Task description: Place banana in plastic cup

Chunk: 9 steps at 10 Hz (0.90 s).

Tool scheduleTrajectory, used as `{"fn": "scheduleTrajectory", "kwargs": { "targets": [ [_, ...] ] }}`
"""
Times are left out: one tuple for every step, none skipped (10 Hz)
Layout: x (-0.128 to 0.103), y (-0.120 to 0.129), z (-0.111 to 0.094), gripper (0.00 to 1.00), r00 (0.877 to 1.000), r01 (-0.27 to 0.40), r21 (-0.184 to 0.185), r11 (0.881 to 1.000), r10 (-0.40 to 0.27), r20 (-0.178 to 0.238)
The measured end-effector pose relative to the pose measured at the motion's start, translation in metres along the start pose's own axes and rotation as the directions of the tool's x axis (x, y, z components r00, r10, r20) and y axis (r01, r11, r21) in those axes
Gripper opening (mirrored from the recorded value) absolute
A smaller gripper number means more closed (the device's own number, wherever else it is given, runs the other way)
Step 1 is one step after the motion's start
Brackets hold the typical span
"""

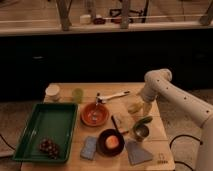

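The banana (pixel 134 107), small and pale yellow, lies on the wooden table (pixel 65 89) right of centre. My gripper (pixel 145 106) hangs at the end of the white arm (pixel 172 95), just right of the banana and low over the table. It is open and I see nothing held in it. The plastic cup (pixel 77 94), a small yellow-green tumbler, stands upright at the back left of the table, well away from the gripper.
A white cup (pixel 52 91) stands left of the plastic cup. A green tray (pixel 50 125) holds grapes (pixel 49 146). An orange bowl (pixel 95 114), a white utensil (pixel 112 96), a green vegetable (pixel 143 121), a metal cup (pixel 140 132), a dark bowl (pixel 111 142) and a sponge (pixel 89 148) crowd the middle.
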Motion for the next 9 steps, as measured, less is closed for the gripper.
{"fn": "scheduleTrajectory", "kwargs": {
  "targets": [
    [0.0003,-0.0002,0.0009,0.80,1.000,-0.002,-0.001,1.000,0.002,0.001],
    [0.0000,-0.0010,0.0017,0.80,1.000,-0.004,-0.002,1.000,0.004,0.003],
    [0.0000,-0.0023,0.0024,0.80,1.000,-0.006,-0.003,1.000,0.006,0.005],
    [0.0002,-0.0024,0.0030,0.80,1.000,-0.008,-0.004,1.000,0.008,0.006],
    [0.0007,-0.0023,0.0038,0.80,1.000,-0.010,-0.005,1.000,0.010,0.007],
    [0.0013,-0.0019,0.0052,0.80,1.000,-0.014,-0.008,1.000,0.014,0.009],
    [0.0012,-0.0020,0.0062,0.80,1.000,-0.015,-0.010,1.000,0.015,0.009],
    [0.0008,-0.0024,0.0071,0.80,1.000,-0.016,-0.010,1.000,0.016,0.010],
    [0.0008,-0.0028,0.0081,0.80,1.000,-0.022,-0.010,1.000,0.022,0.013]
  ]
}}
